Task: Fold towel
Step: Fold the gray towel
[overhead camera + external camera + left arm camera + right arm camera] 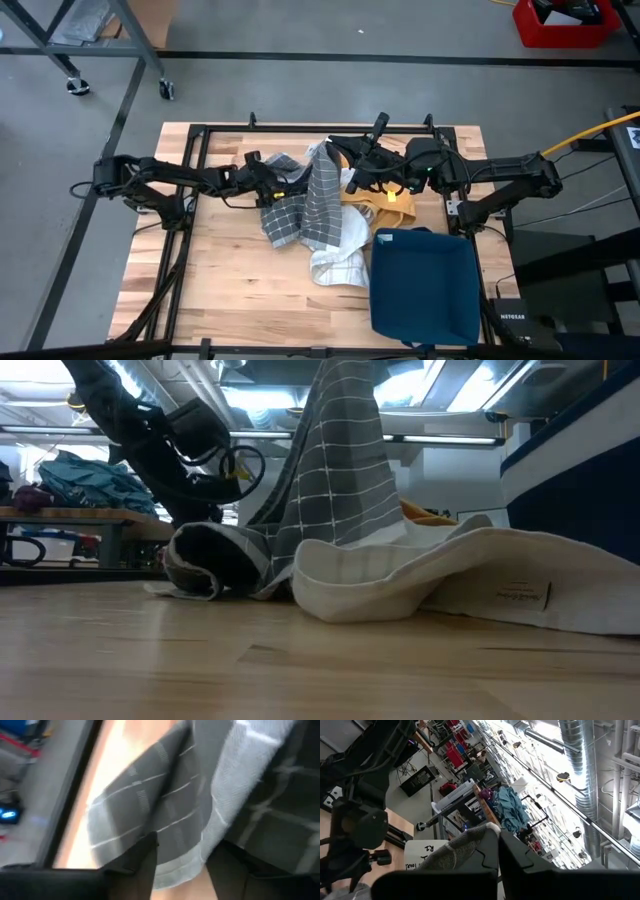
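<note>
A grey checked towel [322, 205] lies bunched at the table's middle. One part rises as a steep peak [340, 450] out of the low view's top. Its lower folds rest on a white towel [338, 262] and on the wood. My left gripper [262, 186] comes from the table's left and is closing on the towel's left part. My right gripper [338, 156] comes from the right and is shut on the towel's raised far part. In the low view my left arm [160, 430] slants down behind the cloth. My left gripper is closing on a hemmed edge of the grey towel [177, 865] between its two fingers [145, 857], reaching in about level from the table's left. The cloth beyond the fingers falls in slack folds. My right gripper pinches a bunched bit of grey cloth [462, 847] between its shut fingers [520, 855], coming from the table's right and slanting upward. The towel hangs below it, lower part on the table.
A yellow cloth [385, 205] lies under my right arm. A dark blue fabric bin [425, 285] stands at the near right, beside the white towel [480, 585]. A black frame [190, 135] rims the table. Bare wood shows at the near left.
</note>
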{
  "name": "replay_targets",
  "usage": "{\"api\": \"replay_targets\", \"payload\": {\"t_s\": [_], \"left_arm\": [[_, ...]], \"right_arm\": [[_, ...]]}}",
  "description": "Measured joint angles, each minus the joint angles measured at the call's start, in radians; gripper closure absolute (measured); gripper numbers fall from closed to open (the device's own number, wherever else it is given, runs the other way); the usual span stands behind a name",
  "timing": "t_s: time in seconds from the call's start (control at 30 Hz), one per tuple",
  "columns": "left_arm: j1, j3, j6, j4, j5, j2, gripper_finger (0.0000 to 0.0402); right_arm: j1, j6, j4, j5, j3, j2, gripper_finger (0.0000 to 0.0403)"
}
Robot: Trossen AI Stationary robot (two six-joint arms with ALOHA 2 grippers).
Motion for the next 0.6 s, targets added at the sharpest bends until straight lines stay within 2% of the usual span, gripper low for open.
{"api": "replay_targets", "payload": {"t_s": [0.2, 0.37, 0.47, 0.6], "left_arm": [[-0.005, 0.000, -0.009, -0.001, -0.032, -0.044, 0.0385], [-0.010, 0.000, -0.031, -0.002, -0.047, -0.134, 0.0397], [-0.010, 0.000, -0.028, -0.004, -0.053, -0.225, 0.0398], [-0.007, 0.000, -0.002, -0.006, -0.079, -0.363, 0.0400]], "right_arm": [[0.000, 0.000, 0.016, 0.014, 0.000, 0.000, 0.0402], [0.000, 0.000, 0.071, 0.068, 0.001, 0.000, 0.0402], [0.000, -0.003, 0.075, 0.117, 0.027, 0.002, 0.0402], [0.000, -0.003, 0.097, 0.124, 0.067, 0.002, 0.0402]]}}
